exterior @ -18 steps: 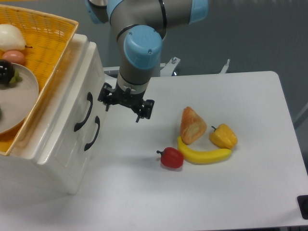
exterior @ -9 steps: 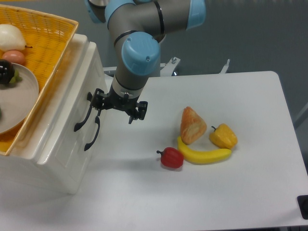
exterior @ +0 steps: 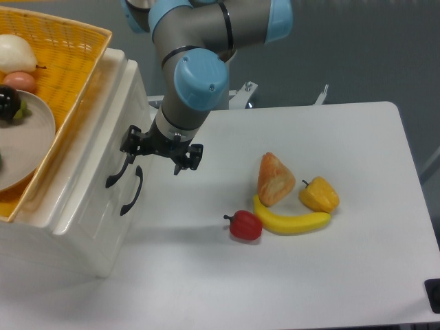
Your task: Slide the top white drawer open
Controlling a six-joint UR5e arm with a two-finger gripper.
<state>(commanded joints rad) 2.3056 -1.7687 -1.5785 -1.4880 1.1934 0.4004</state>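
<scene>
**Tool at upper handle**

The tool [exterior: 161,149] is spread open, its left finger [exterior: 130,141] at the black handle [exterior: 118,167] of the top white drawer [exterior: 103,155]. The drawer sits closed at the worktop's [exterior: 309,275] left side.

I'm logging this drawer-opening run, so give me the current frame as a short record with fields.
gripper: open, one finger at the upper handle, grasp not confirmed
top white drawer: closed, black handle on front
lower drawer: closed, matching handle
cabinet top: yellow basket with a plate and food items
table items: croissant, banana, yellow pepper, red pepper, all right of the cabinet
</scene>
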